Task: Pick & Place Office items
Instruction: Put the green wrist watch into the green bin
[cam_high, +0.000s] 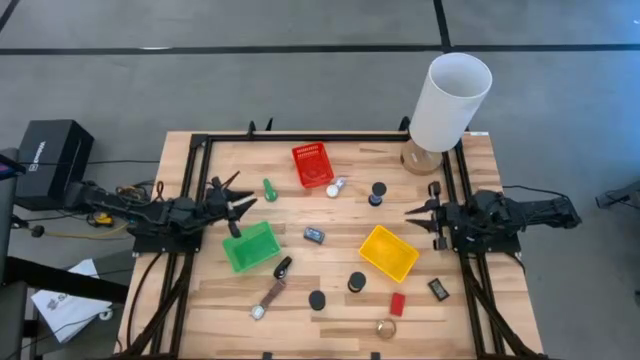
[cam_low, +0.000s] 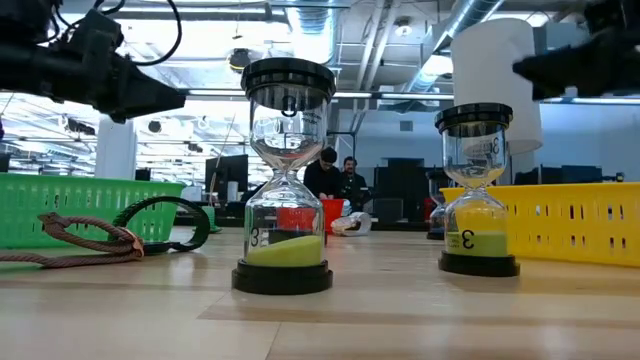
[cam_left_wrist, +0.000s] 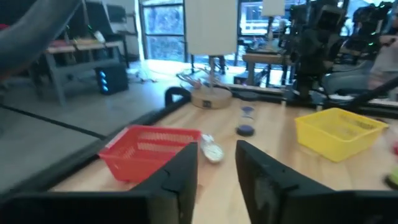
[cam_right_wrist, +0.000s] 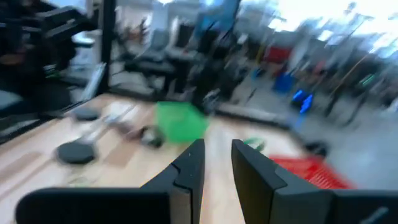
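Looking down, the left gripper (cam_high: 242, 207) is hovering above the green basket (cam_high: 252, 246), the right gripper (cam_high: 420, 220) moving beside the yellow basket (cam_high: 389, 252); office items are lying scattered across the tabletop (cam_high: 330, 315). Sweeping low could be toppling the 3 hourglasses (cam_low: 288, 180). In both wrist views, fingers (cam_left_wrist: 180, 180) are standing slightly parted, holding nothing.

table (cam_high: 330, 310): pale wood, dark frame | baskets: red (cam_high: 312, 164), green (cam_high: 250, 247), yellow (cam_high: 389, 252) | lamp (cam_high: 449, 101): white, tan base | block (cam_high: 397, 304): red | discs (cam_high: 317, 300): black | cylinder (cam_high: 270, 189): green | strap (cam_high: 268, 297): brown | round piece (cam_high: 386, 328): gold | sand timers (cam_low: 287, 175): black caps, yellow-green sand | arms: dark
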